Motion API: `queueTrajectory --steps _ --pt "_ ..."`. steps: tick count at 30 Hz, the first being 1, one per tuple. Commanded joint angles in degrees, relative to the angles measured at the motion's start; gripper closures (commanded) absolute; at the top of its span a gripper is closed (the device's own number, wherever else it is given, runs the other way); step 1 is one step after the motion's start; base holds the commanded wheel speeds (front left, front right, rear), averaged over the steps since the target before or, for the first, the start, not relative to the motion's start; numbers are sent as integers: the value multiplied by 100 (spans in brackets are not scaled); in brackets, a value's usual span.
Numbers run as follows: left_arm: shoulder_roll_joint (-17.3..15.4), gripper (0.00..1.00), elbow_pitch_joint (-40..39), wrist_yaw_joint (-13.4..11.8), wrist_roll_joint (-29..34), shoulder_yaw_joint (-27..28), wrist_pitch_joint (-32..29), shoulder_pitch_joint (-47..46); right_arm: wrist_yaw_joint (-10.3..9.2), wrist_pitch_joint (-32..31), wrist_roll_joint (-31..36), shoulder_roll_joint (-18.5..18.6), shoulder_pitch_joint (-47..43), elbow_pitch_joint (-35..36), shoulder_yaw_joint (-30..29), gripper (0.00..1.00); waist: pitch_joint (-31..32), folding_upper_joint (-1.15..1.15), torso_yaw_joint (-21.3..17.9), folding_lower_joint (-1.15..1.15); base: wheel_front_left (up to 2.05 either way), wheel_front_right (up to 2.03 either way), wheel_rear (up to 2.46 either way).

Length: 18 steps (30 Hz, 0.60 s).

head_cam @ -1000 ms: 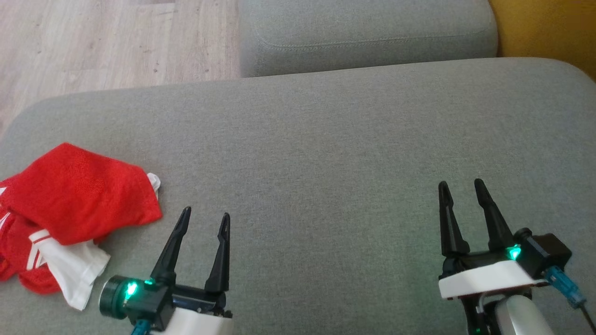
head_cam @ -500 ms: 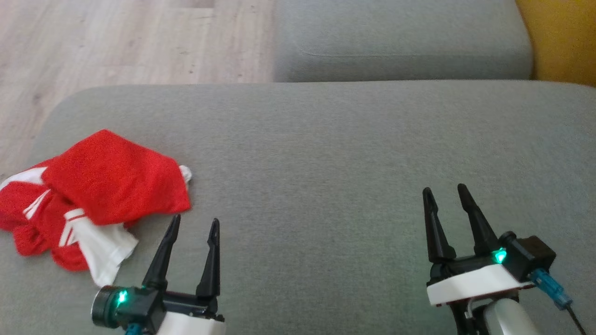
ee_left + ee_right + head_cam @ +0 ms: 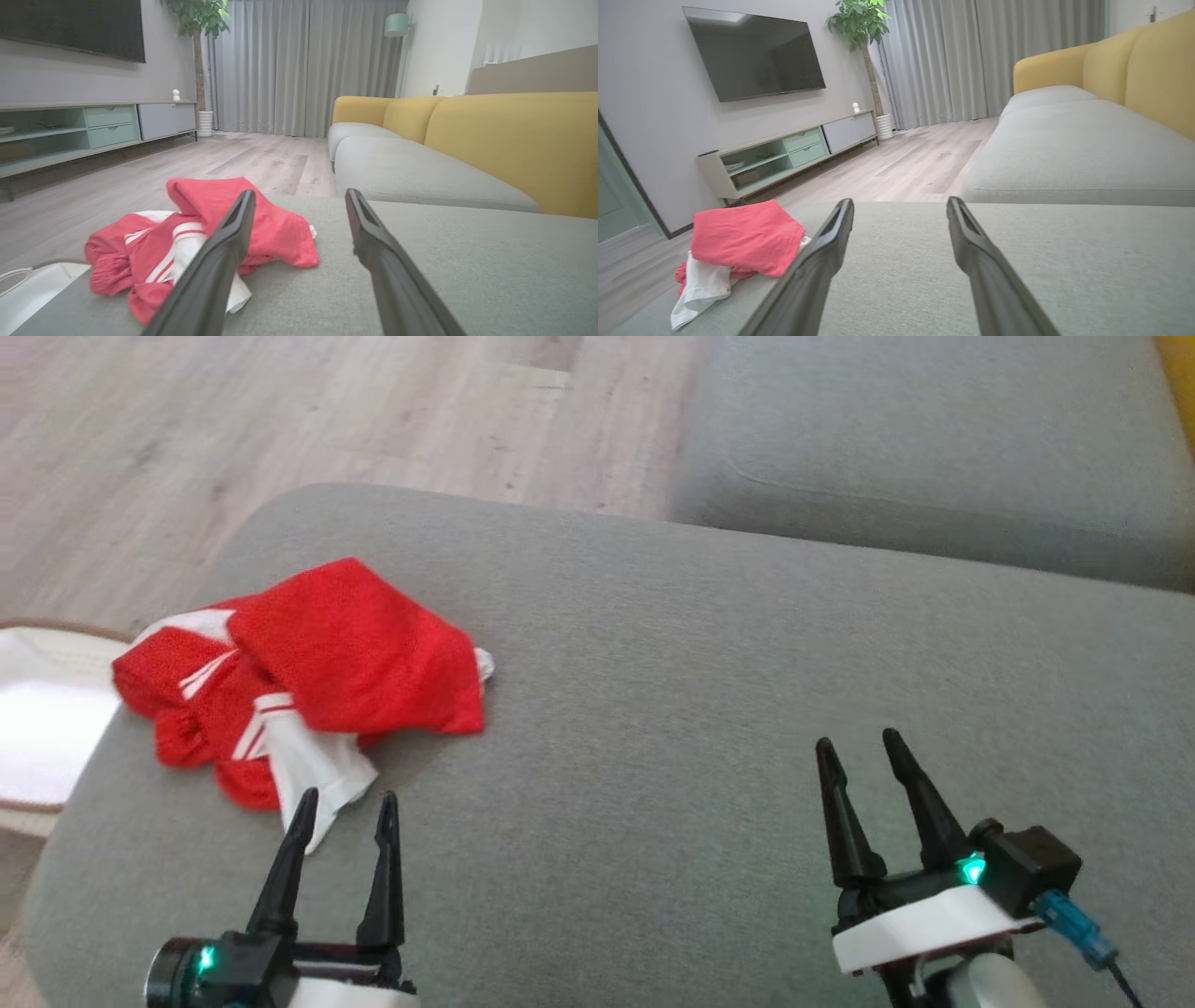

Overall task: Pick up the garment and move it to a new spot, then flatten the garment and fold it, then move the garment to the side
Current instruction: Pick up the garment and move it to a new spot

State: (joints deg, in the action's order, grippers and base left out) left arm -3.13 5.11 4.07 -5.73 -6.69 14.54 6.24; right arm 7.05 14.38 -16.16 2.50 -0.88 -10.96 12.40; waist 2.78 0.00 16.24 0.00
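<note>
**Red garment, crumpled: no stage of the task done yet**

**Item.** One garment [image 3: 317, 695], red with white stripes and a white panel. You will find it bunched in a loose heap, with layers thrown over one another and a white flap sticking out on the near side.

**Location.** It lies at the left end of the grey sofa cushion [image 3: 700, 709], close to the rounded edge. Beyond that edge are the wooden floor [image 3: 280, 411] and a pale, brown-rimmed object [image 3: 37, 737] that I cannot identify.

**Left hand** [image 3: 347, 795]. Released, with the fingers spread and nothing between them. Its tips are at the garment's white flap. Whether they touch the cloth cannot be told from either the head view or the left wrist view.

**Right hand** [image 3: 855, 737]. Released and empty. It sits over bare cushion, well apart from the garment.

**Progress.** Judge this as the very start of the task.
- The garment has not been lifted, and it sits in what looks like its starting place.
- It has been neither spread flat nor folded.

**Outstanding.** You have every stage left:
- Grasp and carry: the wide bare stretch of cushion between the hands looks like the obvious new spot.
- Flatten.
- Fold.
- Move the garment to the side.

**Note.** The heap hides the hems and corners, so expect to hunt for the edges when you flatten it.
</note>
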Motion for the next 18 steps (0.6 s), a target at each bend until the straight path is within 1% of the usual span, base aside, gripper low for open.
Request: queueTrajectory --steps 1,9,18 --pt "24 0 -198 6 73 241 46 -166 44 62 -33 38 80 170 142 0 66 0 143 0 0 0 0" --pt "25 0 -222 85 112 432 46 -105 44 62 -142 38 71 158 264 0 149 0 494 0 0 0 0" --pt "25 0 -269 111 86 534 46 -96 44 62 -153 38 45 154 324 0 115 0 612 0 0 0 0"
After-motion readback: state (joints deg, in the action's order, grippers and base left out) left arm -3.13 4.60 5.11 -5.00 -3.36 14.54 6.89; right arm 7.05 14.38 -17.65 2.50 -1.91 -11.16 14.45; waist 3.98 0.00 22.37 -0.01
